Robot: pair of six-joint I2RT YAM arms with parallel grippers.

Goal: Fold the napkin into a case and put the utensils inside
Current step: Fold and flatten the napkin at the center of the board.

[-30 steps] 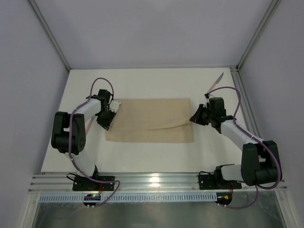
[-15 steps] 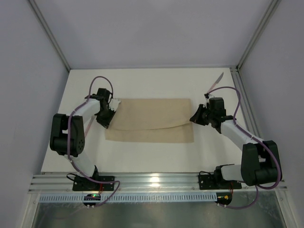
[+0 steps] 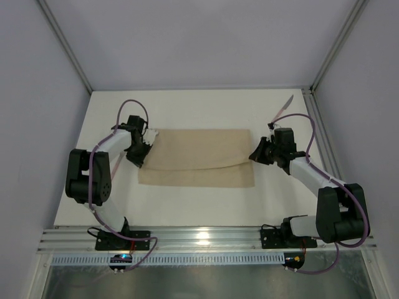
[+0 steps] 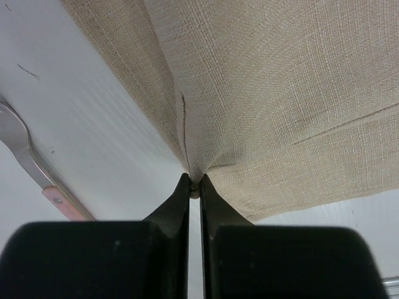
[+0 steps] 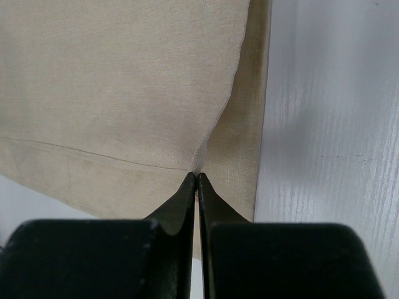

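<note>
The napkin (image 3: 199, 165) is a plain beige woven cloth lying in the middle of the white table (image 3: 199, 112), doubled into a wide rectangle. Its long axis runs left to right. The upper layer's edge crosses it as a shallow slanted line, leaving a strip of the lower layer showing along the near side. The left gripper (image 4: 194, 180) is clamped on the cloth's left edge, and the right gripper (image 5: 196, 176) pinches the right edge. A knife (image 3: 285, 104) lies at the far right, angled toward the far corner. A silvery utensil with a pinkish handle (image 4: 28, 156) lies just left of the napkin.
</note>
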